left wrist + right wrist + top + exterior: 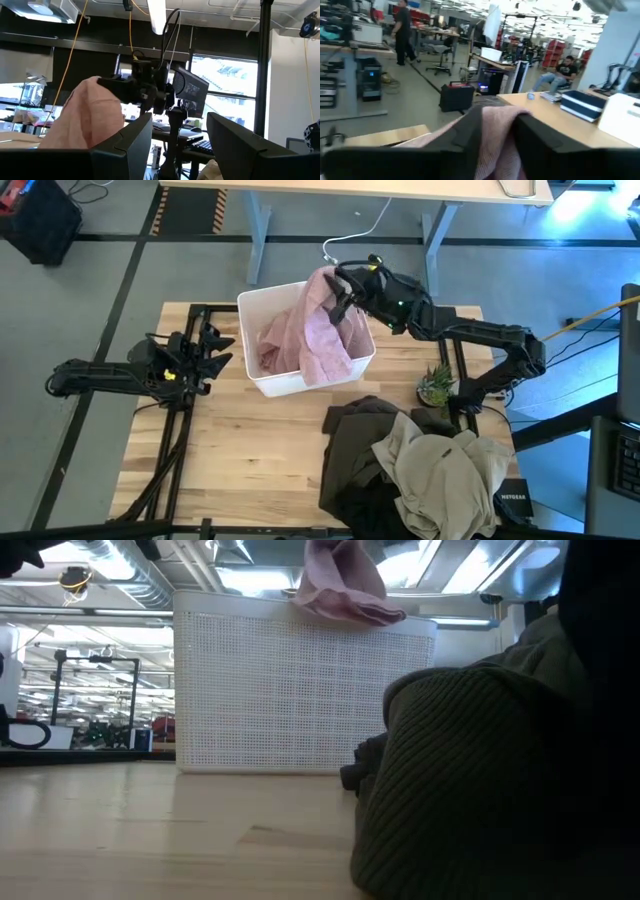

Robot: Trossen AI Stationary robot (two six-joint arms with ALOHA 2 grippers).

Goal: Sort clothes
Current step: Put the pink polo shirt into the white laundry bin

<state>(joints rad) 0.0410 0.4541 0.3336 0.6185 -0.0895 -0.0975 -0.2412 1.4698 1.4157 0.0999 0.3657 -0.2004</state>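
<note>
A pale pink garment (312, 330) lies partly in the white bin (262, 305) and hangs over its near rim. It also shows above the bin in the low view (342, 585). My right gripper (337, 292) is shut on its raised top, above the bin's far right corner. My left gripper (218, 350) is open and empty at the table's left, beside the bin. A pile of dark olive-brown (355, 445), beige-khaki (440, 470) and black (365, 515) garments lies at the near right. The small navy garment is out of view. My right gripper pinches a bunched fold at the pink garment's top (496, 131) between its two fingers (470, 132). The fingers come from the table's right, slanting down. The cloth hangs slack below them, its lower part resting in the bin and over the bin's near rim.
A small green spiky plant (437, 385) stands right of the bin, by the right arm's base. In the low view the olive garment (470, 780) fills the right side, close to the bin wall (300, 690). Bare wood lies at the table's near left (240, 460).
</note>
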